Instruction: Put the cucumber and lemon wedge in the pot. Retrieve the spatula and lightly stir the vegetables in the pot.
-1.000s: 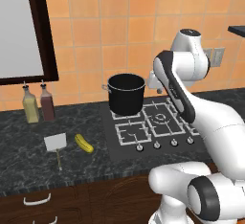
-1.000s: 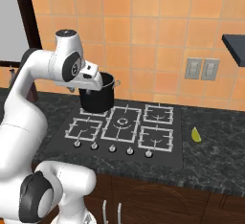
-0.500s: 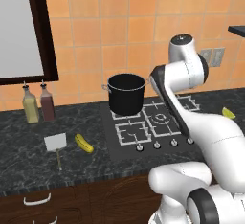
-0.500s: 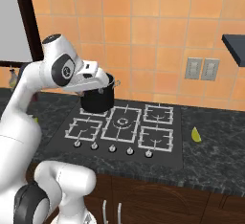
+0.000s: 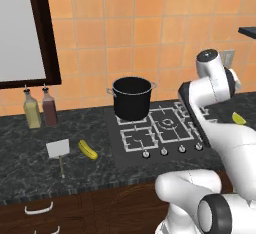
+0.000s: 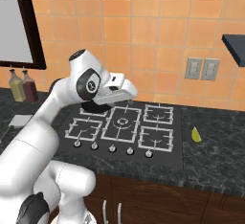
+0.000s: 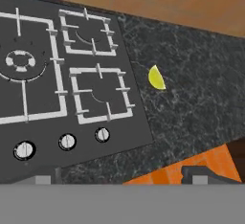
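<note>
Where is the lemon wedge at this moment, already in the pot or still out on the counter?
Out. The lemon wedge lies on the dark counter right of the stove, well apart from the pot.

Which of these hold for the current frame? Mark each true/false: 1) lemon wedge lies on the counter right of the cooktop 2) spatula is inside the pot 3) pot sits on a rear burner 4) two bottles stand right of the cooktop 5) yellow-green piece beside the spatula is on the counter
1) The lemon wedge lies on the dark counter right of the cooktop. True.
2) The spatula is inside the pot. False: it lies on the counter left of the cooktop.
3) The pot sits on a rear burner. True, the rear left one.
4) Two bottles stand right of the cooktop. False: they stand left, by the wall.
5) The yellow-green piece beside the spatula is on the counter. True.
</note>
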Robot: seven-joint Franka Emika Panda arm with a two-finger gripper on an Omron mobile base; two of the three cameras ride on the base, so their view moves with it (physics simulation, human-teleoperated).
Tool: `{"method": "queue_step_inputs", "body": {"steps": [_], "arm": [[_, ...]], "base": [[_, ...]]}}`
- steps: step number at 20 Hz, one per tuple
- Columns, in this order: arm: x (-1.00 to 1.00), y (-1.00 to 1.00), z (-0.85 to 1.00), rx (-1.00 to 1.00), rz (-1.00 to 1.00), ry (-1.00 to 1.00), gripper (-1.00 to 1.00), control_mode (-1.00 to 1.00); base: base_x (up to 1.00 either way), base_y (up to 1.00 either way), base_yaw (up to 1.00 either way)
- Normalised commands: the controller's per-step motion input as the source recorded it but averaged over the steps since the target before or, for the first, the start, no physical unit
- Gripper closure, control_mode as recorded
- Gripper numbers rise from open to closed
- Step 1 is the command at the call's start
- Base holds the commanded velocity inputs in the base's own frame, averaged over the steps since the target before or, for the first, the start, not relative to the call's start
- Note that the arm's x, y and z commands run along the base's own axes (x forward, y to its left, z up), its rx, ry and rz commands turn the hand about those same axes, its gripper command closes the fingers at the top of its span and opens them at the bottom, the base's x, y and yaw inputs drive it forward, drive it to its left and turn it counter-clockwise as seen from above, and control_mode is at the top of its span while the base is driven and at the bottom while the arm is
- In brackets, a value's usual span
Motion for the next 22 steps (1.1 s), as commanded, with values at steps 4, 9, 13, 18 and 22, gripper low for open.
{"method": "queue_step_inputs", "body": {"steps": [4,9,13,18,22], "arm": [[0.1,-1.0,-0.23,0.05,-0.13,0.0,-1.0,-1.0],[0.12,-1.0,-0.51,0.15,-0.03,0.01,-1.0,-1.0],[0.07,-0.98,-0.53,0.17,0.0,0.0,-1.0,-1.0],[0.26,-0.84,-0.35,0.22,0.0,0.0,-1.0,-1.0],[0.5,-0.8,-0.26,0.09,0.0,0.02,-1.0,-1.0]], "base": [[0.0,0.0,0.0],[0.0,0.0,0.0],[0.0,0.0,0.0],[0.0,0.0,0.0],[0.0,0.0,0.0]]}}
